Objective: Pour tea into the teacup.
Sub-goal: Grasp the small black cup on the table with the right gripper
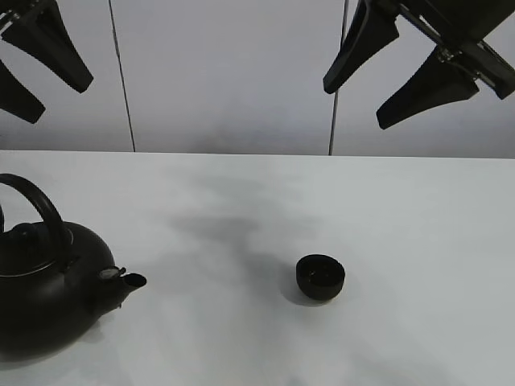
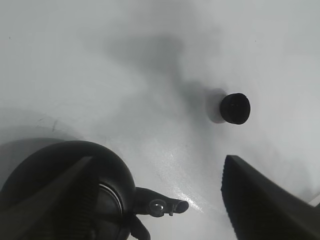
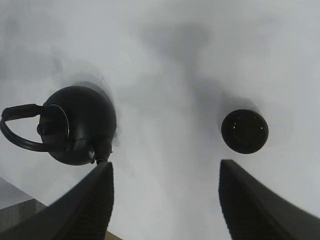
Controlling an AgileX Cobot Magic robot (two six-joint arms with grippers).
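Note:
The small black teacup (image 1: 320,277) stands upright on the white table, right of the middle. The big black teapot (image 1: 48,281) with its arched handle sits at the front left, spout toward the cup. The tea is out of view. Both grippers hang high above the table and hold nothing. My left gripper (image 1: 58,100) is open above the teapot (image 2: 85,190), with the teacup (image 2: 236,108) further off. My right gripper (image 1: 356,106) is open too, and the teapot (image 3: 80,122) and teacup (image 3: 245,131) lie far below it.
The white table (image 1: 418,241) runs back to a pale panelled wall (image 1: 225,72). A grey edge (image 3: 15,210) shows at a corner of the right wrist view.

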